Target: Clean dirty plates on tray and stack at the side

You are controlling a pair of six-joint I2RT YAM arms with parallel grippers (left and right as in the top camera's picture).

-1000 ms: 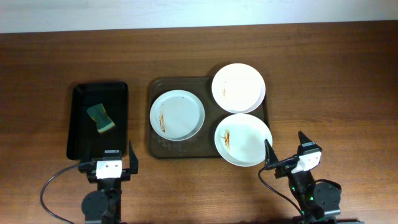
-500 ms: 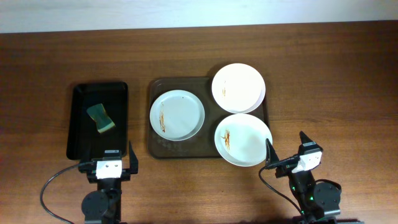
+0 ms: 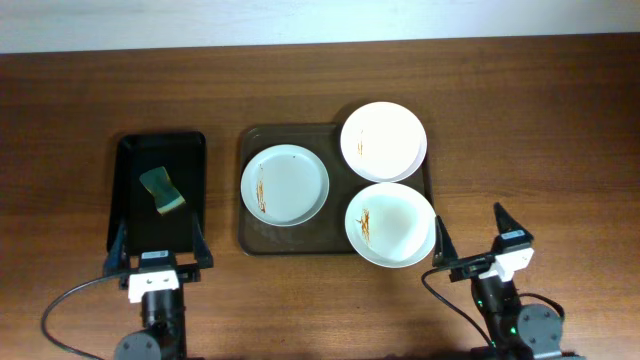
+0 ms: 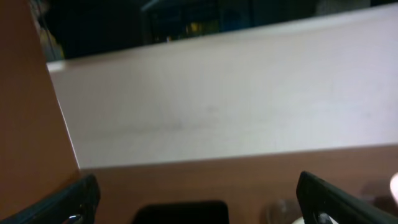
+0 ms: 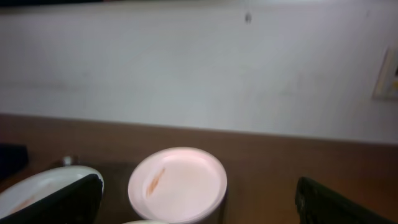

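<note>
Three white plates with brown streaks lie on the dark brown tray (image 3: 252, 238): one at its left (image 3: 285, 185), one at its far right corner (image 3: 384, 141), one at its near right corner (image 3: 391, 224). A green sponge (image 3: 163, 191) lies in the black tray (image 3: 127, 232) at the left. My left gripper (image 3: 158, 241) is open and empty over the black tray's near edge. My right gripper (image 3: 473, 236) is open and empty, just right of the near right plate. In the right wrist view the far plate (image 5: 178, 183) sits between the open fingers (image 5: 199, 202).
The wooden table (image 3: 560, 130) extends wide on the right and behind the trays. A white wall (image 4: 236, 99) stands beyond the far edge. The black tray's far end (image 4: 180, 213) shows low in the left wrist view.
Both arms have shifted: the left gripper moved left and forward over the black tray's near edge, the right gripper moved right and slightly forward. Plates and sponge have not moved.
</note>
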